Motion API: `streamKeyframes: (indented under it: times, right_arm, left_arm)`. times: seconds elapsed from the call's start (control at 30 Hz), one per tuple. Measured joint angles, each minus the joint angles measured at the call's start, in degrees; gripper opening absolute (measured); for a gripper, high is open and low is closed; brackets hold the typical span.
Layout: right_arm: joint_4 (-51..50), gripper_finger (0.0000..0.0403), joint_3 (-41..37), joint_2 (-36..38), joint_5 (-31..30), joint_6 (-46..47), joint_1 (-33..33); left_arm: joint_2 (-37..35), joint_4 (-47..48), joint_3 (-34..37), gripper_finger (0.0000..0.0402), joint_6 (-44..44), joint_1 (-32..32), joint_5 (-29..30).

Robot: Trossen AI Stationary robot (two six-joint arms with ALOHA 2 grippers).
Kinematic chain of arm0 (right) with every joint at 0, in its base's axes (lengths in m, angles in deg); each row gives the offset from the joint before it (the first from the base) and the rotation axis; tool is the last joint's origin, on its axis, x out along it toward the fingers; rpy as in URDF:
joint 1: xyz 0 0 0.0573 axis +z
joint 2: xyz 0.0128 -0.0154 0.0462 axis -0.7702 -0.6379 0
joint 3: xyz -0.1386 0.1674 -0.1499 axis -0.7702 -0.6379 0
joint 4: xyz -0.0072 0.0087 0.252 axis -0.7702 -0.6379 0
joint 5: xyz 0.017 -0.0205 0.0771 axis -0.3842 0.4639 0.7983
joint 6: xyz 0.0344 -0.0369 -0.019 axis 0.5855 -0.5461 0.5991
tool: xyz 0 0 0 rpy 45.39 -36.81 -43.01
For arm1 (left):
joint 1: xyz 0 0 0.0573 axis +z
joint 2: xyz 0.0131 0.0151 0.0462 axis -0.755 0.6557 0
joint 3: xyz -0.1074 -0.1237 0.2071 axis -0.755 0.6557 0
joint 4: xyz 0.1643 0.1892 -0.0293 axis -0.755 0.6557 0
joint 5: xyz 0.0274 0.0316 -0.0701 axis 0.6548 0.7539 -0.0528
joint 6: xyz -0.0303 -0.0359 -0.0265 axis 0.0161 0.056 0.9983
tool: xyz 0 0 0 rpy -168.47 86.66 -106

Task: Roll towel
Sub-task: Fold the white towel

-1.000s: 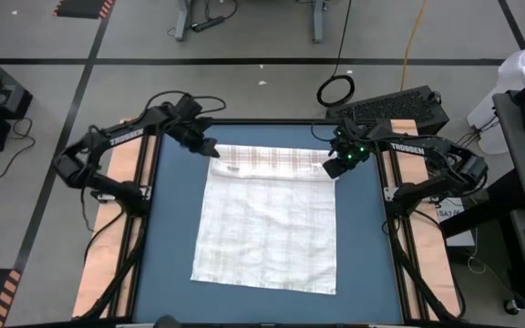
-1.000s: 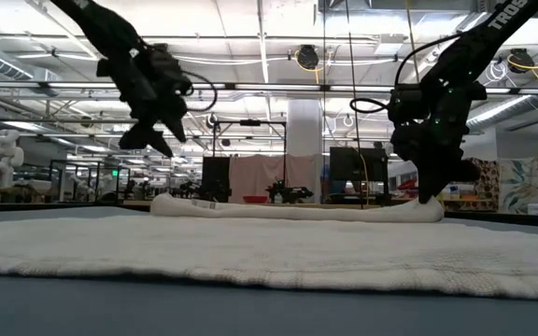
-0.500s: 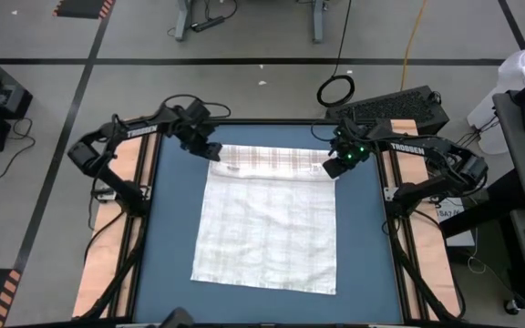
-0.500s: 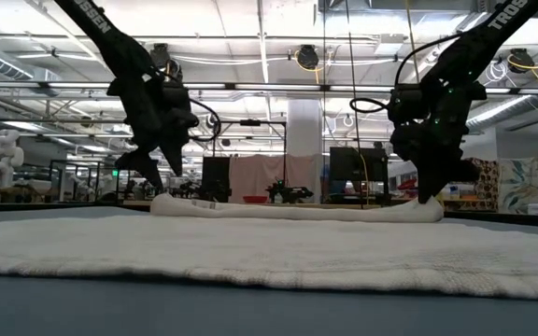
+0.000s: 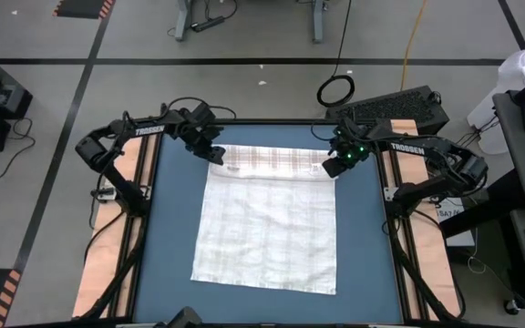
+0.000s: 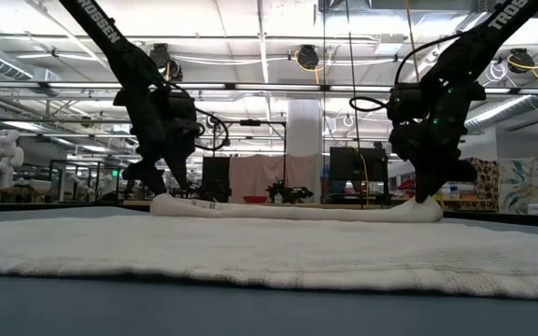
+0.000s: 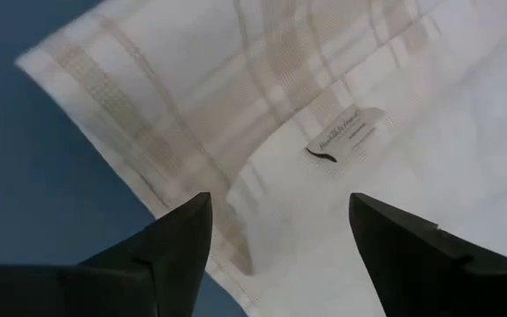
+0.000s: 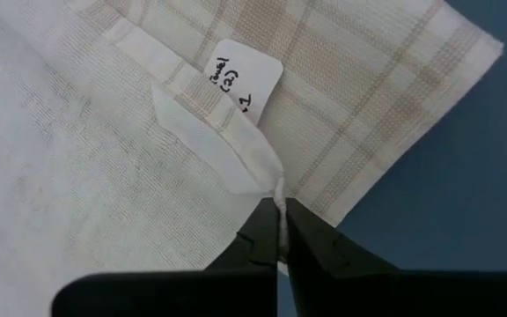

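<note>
The white plaid towel lies flat on the blue table. Its far end is folded over into a narrow band, which shows as a low roll in the low view. My right gripper is shut on the fold's edge at the band's right end. My left gripper is open, pointing steeply down over the band's left end. Its fingers stand on either side of the fold's edge near a small label. My right gripper pinches a small pleat of the folded edge between its two fingertips, near the band's right corner. The fingers come steeply from above. The pleat is drawn up a little; the rest of the towel lies on the table. My left gripper's fingertips reach down to the band; whether they touch it I cannot tell.
Wooden rails run along both sides of the table. A black box sits beyond the far right corner. Bare blue table shows left, right and near of the towel.
My left gripper has come down over the towel's far left corner. My right gripper and the towel have kept still.
</note>
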Motion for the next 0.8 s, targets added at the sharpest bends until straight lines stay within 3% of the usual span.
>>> streamKeyframes:
  times: [0.17,0.37,0.6,0.8]
  right_arm:
    - [0.0,0.0003,0.0,0.0,0.0,0.2,0.0]
    - [0.5,0.0003,0.0,0.0,0.0,0.4,0.0]
    - [0.5,0.0004,0.0,0.0,0.0,0.4,0.0]
    - [0.9,0.0004,0.0,0.0,0.0,0.6,0.0]
  left_arm:
    - [1.4,-0.6,0.0,0.0263,-0.4,0.0,-0.1]
    - [1.7,-0.9,0.0,0.0216,-2.0,-0.3,-0.7]
    - [1.7,-0.7,0.0,0.013,-4.7,-1.4,-0.4]
    - [1.7,-1.0,0.0,0.0029,-4.9,-2.2,1.3]
